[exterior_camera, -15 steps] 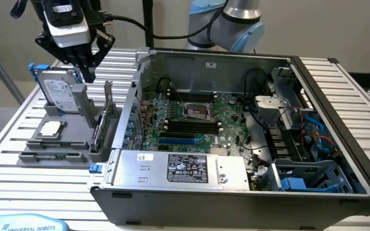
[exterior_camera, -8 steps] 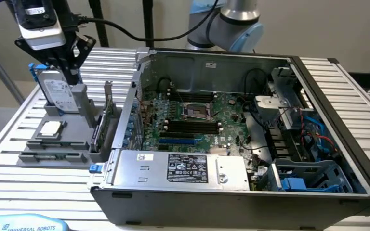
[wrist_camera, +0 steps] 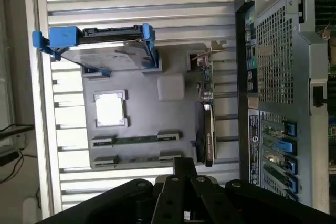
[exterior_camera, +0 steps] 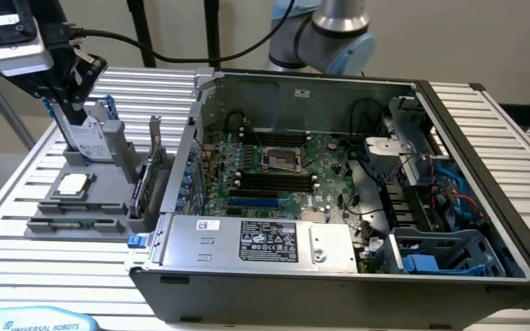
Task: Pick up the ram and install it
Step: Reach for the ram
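The ram (wrist_camera: 136, 140) is a thin green stick lying flat between two grey clips on the grey fixture tray (wrist_camera: 157, 121); in the exterior view the ram (exterior_camera: 74, 223) sits at the tray's near end. My gripper (exterior_camera: 74, 110) hangs above the tray's near end, in front of the upright hard drive, high about over the ram. Its black fingers (wrist_camera: 184, 166) are shut with nothing between them. The open computer case (exterior_camera: 339, 179) lies to the exterior view's right, with the black memory slots (exterior_camera: 270, 181) on its green motherboard.
On the tray stand a hard drive in a blue caddy (wrist_camera: 102, 51), a square silver processor (wrist_camera: 110, 109) and an upright expansion card (wrist_camera: 206, 114) beside the case wall. The power supply (exterior_camera: 260, 241) and drive cage (exterior_camera: 444, 255) fill the case's near side.
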You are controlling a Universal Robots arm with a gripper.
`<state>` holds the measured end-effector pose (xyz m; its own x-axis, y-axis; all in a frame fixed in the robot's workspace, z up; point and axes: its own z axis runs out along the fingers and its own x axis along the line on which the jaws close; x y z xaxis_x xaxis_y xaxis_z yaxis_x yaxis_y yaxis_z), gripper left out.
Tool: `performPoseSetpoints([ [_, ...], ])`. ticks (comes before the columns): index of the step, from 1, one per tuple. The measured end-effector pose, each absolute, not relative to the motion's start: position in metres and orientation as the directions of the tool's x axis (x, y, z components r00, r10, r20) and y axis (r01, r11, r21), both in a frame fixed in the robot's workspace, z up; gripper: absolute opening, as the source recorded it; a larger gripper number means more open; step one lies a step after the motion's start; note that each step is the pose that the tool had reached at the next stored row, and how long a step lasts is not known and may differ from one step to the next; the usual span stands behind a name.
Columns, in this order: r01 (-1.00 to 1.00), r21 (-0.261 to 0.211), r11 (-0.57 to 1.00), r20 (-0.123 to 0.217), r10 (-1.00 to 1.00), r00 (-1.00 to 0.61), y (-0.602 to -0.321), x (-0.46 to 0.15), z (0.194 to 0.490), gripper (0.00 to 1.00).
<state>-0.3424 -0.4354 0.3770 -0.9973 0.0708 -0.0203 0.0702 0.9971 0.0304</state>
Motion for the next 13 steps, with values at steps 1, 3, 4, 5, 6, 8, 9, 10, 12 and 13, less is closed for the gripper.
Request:
performPoseSetpoints([
  [1, 0.070, 0.030, 0.997, -0.020, 0.071, -0.997, -0.436, -0.347, 0.377, 0.11],
  [3, 0.070, 0.030, 0.997, -0.020, 0.071, -0.997, -0.437, -0.356, 0.375, 0.11],
  [4, 0.070, 0.030, 0.997, -0.020, 0.071, -0.997, -0.437, -0.361, 0.375, 0.11],
  [5, 0.070, 0.029, 0.997, -0.020, 0.071, -0.997, -0.438, -0.365, 0.374, 0.11],
  [6, 0.070, 0.029, 0.997, -0.020, 0.071, -0.997, -0.438, -0.370, 0.373, 0.11],
  [8, 0.070, 0.029, 0.997, -0.020, 0.071, -0.997, -0.439, -0.378, 0.372, 0.11],
  [9, 0.070, 0.029, 0.997, -0.020, 0.071, -0.997, -0.439, -0.383, 0.371, 0.11],
  [10, 0.070, 0.028, 0.997, -0.020, 0.071, -0.997, -0.439, -0.388, 0.370, 0.11],
  [12, 0.070, 0.028, 0.997, -0.020, 0.071, -0.997, -0.440, -0.397, 0.369, 0.11],
  [13, 0.070, 0.028, 0.997, -0.020, 0.071, -0.997, -0.441, -0.401, 0.368, 0.11],
])
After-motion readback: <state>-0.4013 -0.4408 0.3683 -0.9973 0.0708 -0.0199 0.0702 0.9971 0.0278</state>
